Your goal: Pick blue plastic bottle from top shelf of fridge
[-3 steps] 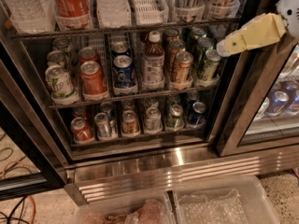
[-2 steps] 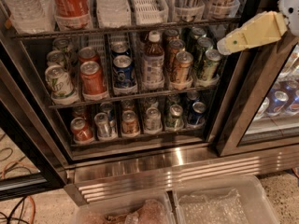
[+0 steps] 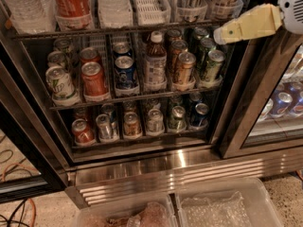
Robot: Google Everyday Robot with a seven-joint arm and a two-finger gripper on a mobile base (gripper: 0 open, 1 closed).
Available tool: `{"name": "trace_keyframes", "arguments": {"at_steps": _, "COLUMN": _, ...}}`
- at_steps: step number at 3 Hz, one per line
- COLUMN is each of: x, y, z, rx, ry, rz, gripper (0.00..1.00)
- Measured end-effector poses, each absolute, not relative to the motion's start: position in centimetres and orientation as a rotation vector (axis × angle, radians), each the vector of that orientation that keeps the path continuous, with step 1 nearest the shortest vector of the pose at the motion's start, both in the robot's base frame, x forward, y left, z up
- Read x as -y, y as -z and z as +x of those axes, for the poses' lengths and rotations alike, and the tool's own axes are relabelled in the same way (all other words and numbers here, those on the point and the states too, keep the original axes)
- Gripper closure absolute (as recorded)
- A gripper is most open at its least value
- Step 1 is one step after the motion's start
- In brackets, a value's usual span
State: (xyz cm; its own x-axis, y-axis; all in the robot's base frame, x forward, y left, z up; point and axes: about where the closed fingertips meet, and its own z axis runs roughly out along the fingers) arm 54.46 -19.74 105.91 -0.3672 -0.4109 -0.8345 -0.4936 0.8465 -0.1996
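Note:
The fridge (image 3: 142,167) fills the view, with a ribbed steel base panel. Only the bottom of the top shelf (image 3: 149,4) shows at the upper edge, with white slotted lane trays. It holds a clear water bottle (image 3: 23,6), a red cola bottle (image 3: 71,1) and a pale bottle (image 3: 111,4). No blue plastic bottle shows; the bottles' upper parts are cut off by the frame's top edge. My gripper (image 3: 225,33), with yellowish fingers, reaches in from the upper right. Its tip is at the right end of the top shelf's front rail, holding nothing I can see.
Two lower wire racks hold rows of cans (image 3: 94,79) and a brown bottle (image 3: 155,60). A black door frame (image 3: 251,103) stands to the right, with a neighbouring cooler of blue cans (image 3: 284,103) behind glass. Clear plastic bins (image 3: 222,207) sit on the floor in front. Cables (image 3: 14,207) lie at lower left.
My gripper has moved slightly up and left, from beside the upper can rack to the top shelf's front rail. Nothing else has moved.

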Motion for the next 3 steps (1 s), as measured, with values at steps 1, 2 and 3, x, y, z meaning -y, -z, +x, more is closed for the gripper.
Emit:
{"name": "trace_keyframes", "arguments": {"at_steps": 1, "x": 18.5, "y": -105.9, "z": 55.7, "rx": -1.960, "ry": -0.112, "rz": -0.527, "gripper": 0.00}}
{"name": "trace_keyframes", "arguments": {"at_steps": 2, "x": 17.1, "y": -105.2, "z": 57.0, "rx": -1.915, "ry": -0.121, "rz": -0.414, "gripper": 0.00}}
{"name": "trace_keyframes", "arguments": {"at_steps": 3, "x": 16.3, "y": -104.4, "z": 57.4, "rx": -1.893, "ry": -0.132, "rz": -0.330, "gripper": 0.00}}
